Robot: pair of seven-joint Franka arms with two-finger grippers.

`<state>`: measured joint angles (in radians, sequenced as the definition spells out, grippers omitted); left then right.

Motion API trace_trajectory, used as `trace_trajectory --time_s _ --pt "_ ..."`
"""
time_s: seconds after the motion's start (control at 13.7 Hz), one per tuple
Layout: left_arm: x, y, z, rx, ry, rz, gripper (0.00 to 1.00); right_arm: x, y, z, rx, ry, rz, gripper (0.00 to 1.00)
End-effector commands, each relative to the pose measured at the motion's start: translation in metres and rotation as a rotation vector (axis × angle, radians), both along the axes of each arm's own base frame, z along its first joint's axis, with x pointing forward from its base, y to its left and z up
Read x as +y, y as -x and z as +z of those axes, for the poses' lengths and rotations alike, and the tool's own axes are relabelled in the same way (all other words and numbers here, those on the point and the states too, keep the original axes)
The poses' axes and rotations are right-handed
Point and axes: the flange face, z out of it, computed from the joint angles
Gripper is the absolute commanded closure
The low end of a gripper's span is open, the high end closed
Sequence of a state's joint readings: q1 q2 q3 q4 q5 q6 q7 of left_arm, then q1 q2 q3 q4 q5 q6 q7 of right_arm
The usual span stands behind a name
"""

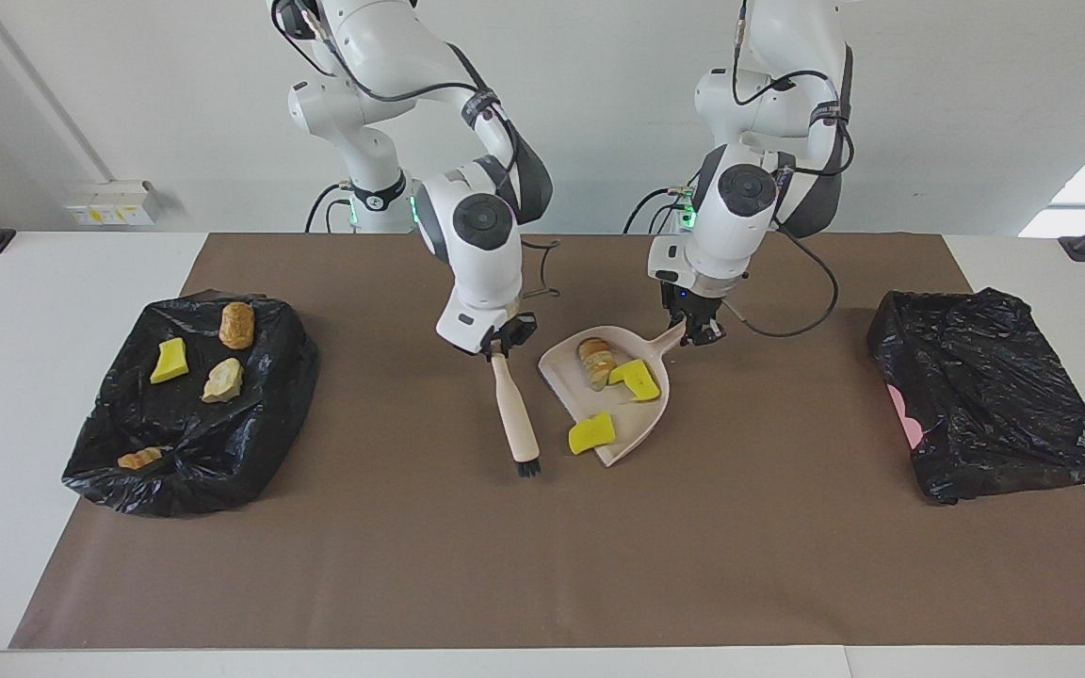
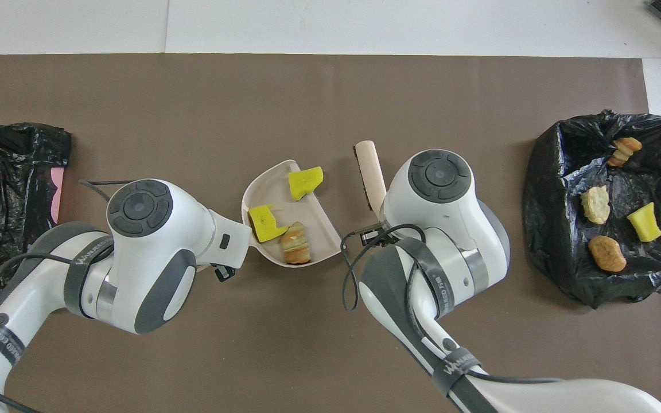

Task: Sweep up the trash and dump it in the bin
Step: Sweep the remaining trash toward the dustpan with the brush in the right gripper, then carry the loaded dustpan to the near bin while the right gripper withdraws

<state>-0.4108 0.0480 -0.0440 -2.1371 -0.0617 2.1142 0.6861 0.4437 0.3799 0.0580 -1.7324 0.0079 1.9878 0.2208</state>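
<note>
Currently my left claw is clamped on the dustpan handle, my right claw on the brush. Trash looks light, probably spongy; carry the pan level.

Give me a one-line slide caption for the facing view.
Left gripper holds the dustpan with three scraps; right gripper holds the brush beside it.
</note>
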Motion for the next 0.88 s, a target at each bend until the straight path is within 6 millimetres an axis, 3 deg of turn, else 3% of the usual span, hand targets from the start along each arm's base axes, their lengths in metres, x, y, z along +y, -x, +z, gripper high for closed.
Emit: trace_trajectory --time_s 0.0,0.22,0.29,0.51,0.59,0.8 --pt "0.003 0.009 0.005 -0.015 0.014 0.011 1.0 0.045 0.002 -0.006 0.009 0.013 0.124 1.0" --pt "0.003 0.009 0.005 -0.015 0.014 0.011 1.0 0.071 0.036 -0.006 0.059 0.007 0.295 1.0" --pt "0.003 0.009 0.006 -0.017 0.014 0.013 1.0 0.071 0.036 -0.006 0.061 -0.002 0.307 1.0" --pt "0.002 0.01 0.005 -0.014 0.013 0.013 1.0 0.048 0.02 -0.01 0.068 -0.004 0.279 1.0" --pt "0.002 0.01 0.005 -0.01 0.011 0.009 1.0 0.032 0.01 -0.009 0.07 -0.002 0.254 1.0" --pt "0.001 0.002 0.01 -0.019 0.016 0.018 1.0 -0.008 -0.003 0.008 0.097 0.025 0.199 1.0"
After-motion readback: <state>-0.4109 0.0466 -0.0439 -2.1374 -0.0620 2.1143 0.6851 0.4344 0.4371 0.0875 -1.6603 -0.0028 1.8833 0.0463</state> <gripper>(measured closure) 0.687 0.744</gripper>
